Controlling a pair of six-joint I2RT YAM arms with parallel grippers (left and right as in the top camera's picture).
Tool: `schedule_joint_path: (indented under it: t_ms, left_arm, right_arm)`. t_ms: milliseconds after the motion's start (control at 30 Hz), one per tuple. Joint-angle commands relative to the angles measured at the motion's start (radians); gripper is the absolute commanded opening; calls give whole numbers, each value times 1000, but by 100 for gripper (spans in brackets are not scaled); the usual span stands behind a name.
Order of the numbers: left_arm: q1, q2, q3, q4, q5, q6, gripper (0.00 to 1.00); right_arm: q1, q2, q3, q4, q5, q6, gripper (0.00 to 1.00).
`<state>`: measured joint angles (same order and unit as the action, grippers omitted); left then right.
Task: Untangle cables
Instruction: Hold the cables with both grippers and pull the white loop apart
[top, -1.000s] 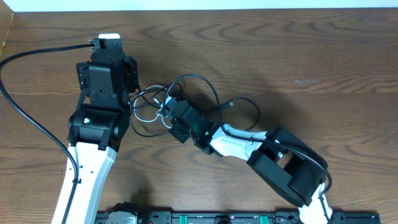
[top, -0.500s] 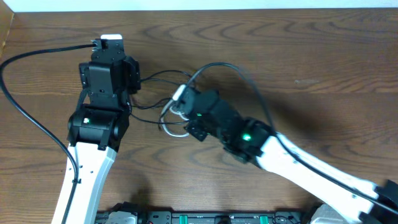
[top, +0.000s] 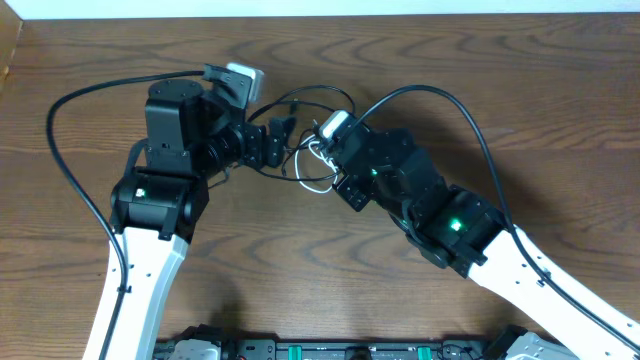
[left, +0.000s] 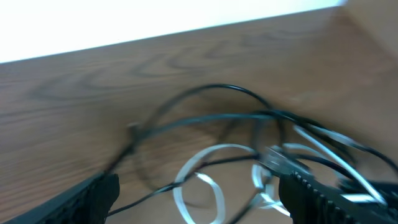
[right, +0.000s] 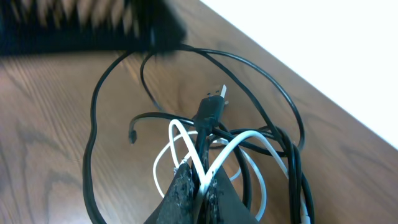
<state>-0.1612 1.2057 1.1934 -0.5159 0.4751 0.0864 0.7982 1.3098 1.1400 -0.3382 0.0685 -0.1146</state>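
The cables (top: 312, 172) are a tangle of thin black cords and one white cord held up above the wooden table between the two arms. In the right wrist view my right gripper (right: 200, 177) is shut on a black cord with a plug end (right: 211, 111) and on the white cord (right: 239, 144) crossing it. In the overhead view my right gripper (top: 312, 160) sits in the tangle. My left gripper (top: 280, 146) points right at the tangle, just left of it. In the left wrist view it (left: 199, 184) is open wide, with a white loop (left: 208, 180) and black cords (left: 205, 118) between its fingers, blurred.
The left arm's thick black cable (top: 58, 130) loops out to the left. The right arm's thick cable (top: 455, 100) arcs over the table at the right. The table's far edge (top: 400, 12) runs along the top. Equipment lines the front edge (top: 330, 350).
My right gripper has carried the tangle up and to the right. My left wrist has turned from pointing away to pointing right, toward the tangle.
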Motion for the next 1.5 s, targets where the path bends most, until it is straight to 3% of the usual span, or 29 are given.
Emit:
schedule_joint_path:
  t_ms: [0,233,367,500,900,1067,1367,1467]
  left_arm:
    - [-2,46,3,1,172,6,88]
    - [-2,114,3,2,172,7,88]
    - [-2,117,3,7,172,7,98]
    - [-16,117,3,27,172,7,100]
    - [-88,119,3,235,167,7,100]
    - [-88,127,3,285,30,7,100]
    - [-88,160,3,275,-13,354,100]
    - [-89,161,3,249,-8,404,100]
  right_arm:
    - [-3,-63,32,28,7,-14,1]
    - [-8,-151,44,29,12,-51,1]
    - [-8,-171,44,27,11,-59,1]
    - [-5,-172,44,30,-1,-58,1]
    - [-5,-173,44,27,-62,-58,1]
    - [-5,-178,44,27,-118,-58,1]
    - [-5,-216,44,17,-131,-58,1]
    - [-5,-227,44,11,-131,-58,1]
